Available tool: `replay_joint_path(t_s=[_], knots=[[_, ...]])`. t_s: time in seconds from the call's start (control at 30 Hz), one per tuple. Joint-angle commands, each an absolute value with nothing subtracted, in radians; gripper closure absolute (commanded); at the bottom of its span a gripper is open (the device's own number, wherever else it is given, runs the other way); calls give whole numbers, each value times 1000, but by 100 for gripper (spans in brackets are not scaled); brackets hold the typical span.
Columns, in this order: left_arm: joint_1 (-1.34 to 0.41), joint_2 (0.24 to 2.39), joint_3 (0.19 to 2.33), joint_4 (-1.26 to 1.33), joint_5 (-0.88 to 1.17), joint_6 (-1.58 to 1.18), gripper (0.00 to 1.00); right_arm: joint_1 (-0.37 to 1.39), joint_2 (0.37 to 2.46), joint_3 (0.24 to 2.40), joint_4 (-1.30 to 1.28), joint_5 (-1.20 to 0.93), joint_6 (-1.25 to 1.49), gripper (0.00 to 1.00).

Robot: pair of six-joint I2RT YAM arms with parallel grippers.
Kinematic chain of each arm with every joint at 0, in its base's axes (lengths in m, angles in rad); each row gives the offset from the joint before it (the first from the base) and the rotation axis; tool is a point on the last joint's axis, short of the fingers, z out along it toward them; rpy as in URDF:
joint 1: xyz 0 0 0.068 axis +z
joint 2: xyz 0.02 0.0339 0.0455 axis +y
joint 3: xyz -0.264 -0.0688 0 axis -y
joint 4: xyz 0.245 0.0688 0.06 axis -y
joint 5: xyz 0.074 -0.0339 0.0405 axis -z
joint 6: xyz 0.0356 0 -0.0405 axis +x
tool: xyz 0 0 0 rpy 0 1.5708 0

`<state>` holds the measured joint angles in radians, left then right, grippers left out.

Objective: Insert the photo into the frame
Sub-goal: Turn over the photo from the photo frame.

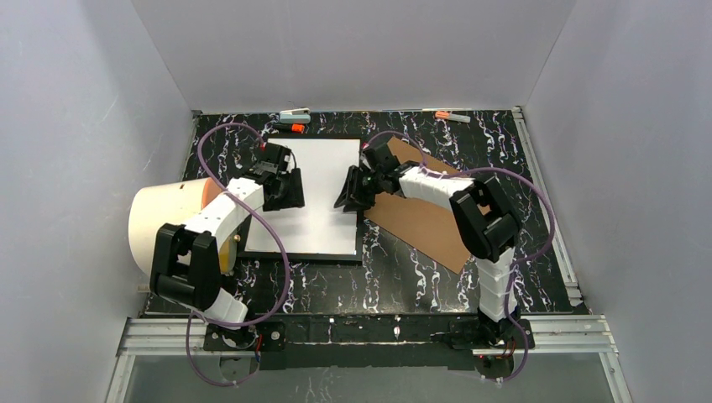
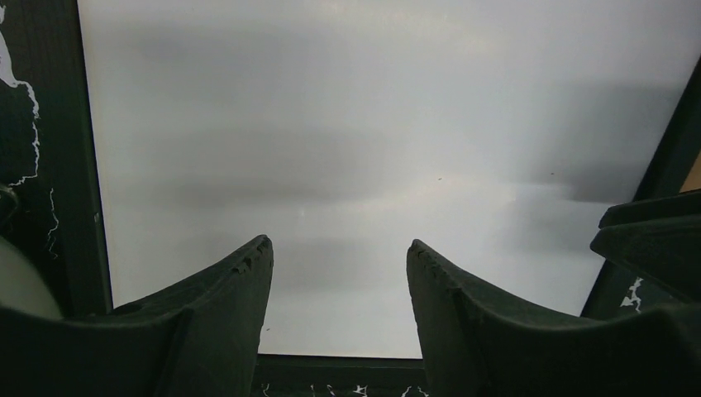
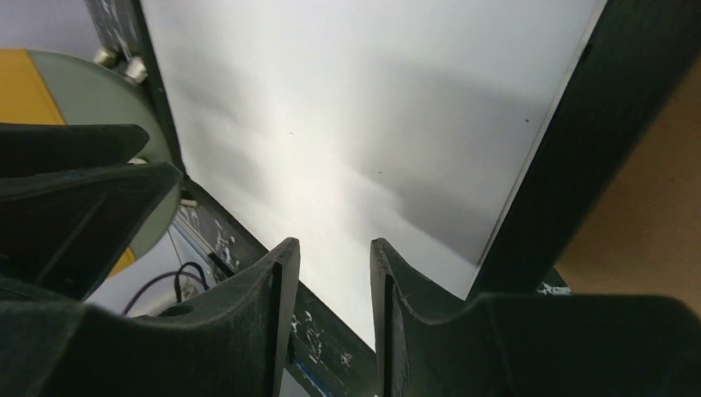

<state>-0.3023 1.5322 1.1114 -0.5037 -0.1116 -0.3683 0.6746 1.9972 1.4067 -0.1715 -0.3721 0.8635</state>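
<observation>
The photo (image 1: 315, 193) lies white back up inside the thin black frame (image 1: 302, 257) in the middle of the marbled black table. No sunflower side shows. My left gripper (image 1: 294, 190) is open and empty, low over the photo's left edge. In the left wrist view my left gripper (image 2: 339, 248) is above the white sheet (image 2: 372, 124), with the frame's rim (image 2: 339, 368) below it. My right gripper (image 1: 344, 200) is at the photo's right edge. In the right wrist view my right gripper (image 3: 333, 244) has its jaws slightly apart and empty over the photo (image 3: 355, 107), beside the frame's rim (image 3: 537, 190).
The plain brown backing board (image 1: 428, 218) lies right of the frame, partly under my right arm, and also shows in the right wrist view (image 3: 653, 207). A big cream roll with an orange face (image 1: 168, 222) stands at the left. Markers (image 1: 294, 113) lie along the far edge.
</observation>
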Motion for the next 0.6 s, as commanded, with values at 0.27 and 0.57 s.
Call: replay_joint_path(t_s=[0.27,0.57], knots=[[-296,1522,979,-419,-174,-372,41,678,2054,1500,-285,-356,756,53],[-296,1559,988,-410,-205,-364,34,612,2026,1624,-458,-196,697,51]])
